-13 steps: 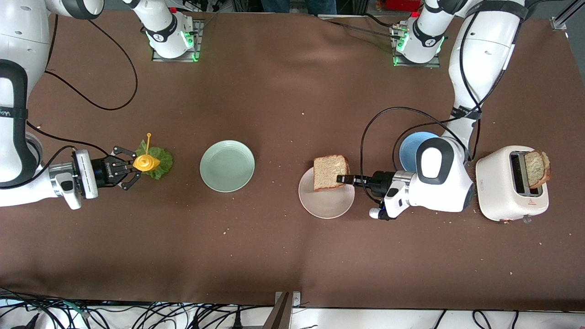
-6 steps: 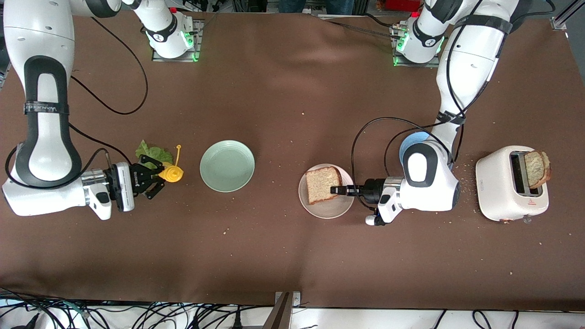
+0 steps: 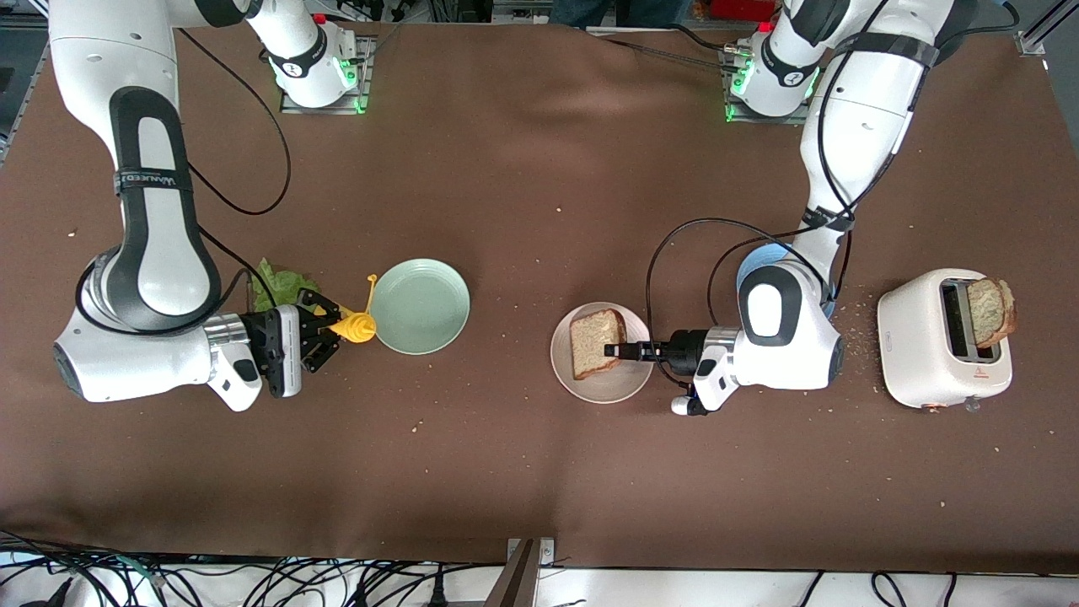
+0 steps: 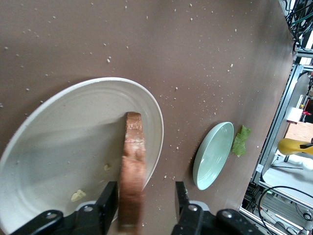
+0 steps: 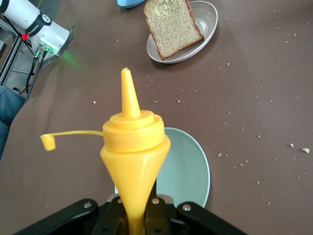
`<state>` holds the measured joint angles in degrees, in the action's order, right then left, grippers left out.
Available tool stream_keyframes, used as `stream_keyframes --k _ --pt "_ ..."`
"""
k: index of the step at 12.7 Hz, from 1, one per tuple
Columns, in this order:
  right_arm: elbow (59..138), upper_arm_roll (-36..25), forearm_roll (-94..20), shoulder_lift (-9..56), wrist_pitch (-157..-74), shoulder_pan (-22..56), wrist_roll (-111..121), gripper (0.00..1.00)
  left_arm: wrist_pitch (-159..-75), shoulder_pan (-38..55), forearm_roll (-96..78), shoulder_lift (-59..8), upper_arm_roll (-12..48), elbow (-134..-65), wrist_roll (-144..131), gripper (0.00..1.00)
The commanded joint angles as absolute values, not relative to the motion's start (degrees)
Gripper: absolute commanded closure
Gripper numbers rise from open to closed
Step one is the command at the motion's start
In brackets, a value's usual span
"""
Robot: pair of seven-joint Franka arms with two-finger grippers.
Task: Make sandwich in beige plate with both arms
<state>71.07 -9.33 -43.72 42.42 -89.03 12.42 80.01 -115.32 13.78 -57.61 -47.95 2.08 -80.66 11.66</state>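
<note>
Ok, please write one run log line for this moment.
left gripper: open, bread slice on beige plate | right gripper: holds yellow squeeze bottle

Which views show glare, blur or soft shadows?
Front view: even light, faint shadow under the beige plate. Left wrist view: the bread slice close to the lens looks soft. Right wrist view: the yellow sauce bottle is crisp, with a green glow near the arm base.

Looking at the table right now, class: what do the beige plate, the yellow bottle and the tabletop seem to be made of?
Beige plate: probably glazed ceramic or melamine; smooth with a soft sheen.
Yellow bottle: likely moulded plastic; glossy, uniform colour, with a thin tethered cap.
Tabletop: covered in brown cloth; matte, gently rippled.
</note>
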Motion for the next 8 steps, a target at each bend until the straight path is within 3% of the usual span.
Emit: stream_keyframes --k 1,8 --pt "69.7 -9.75 -41.4 42.54 -89.91 15.54 72.63 1.0 -114.97 11.71 -50.57 -47.38 1.67 -80.6 11.51 0.0" --pt "66.89 -9.76 -27.36 42.54 -96.76 28.46 55.32 1.0 -105.66 -2.18 -23.7 -37.2 1.67 -79.98 10.99 0.0"
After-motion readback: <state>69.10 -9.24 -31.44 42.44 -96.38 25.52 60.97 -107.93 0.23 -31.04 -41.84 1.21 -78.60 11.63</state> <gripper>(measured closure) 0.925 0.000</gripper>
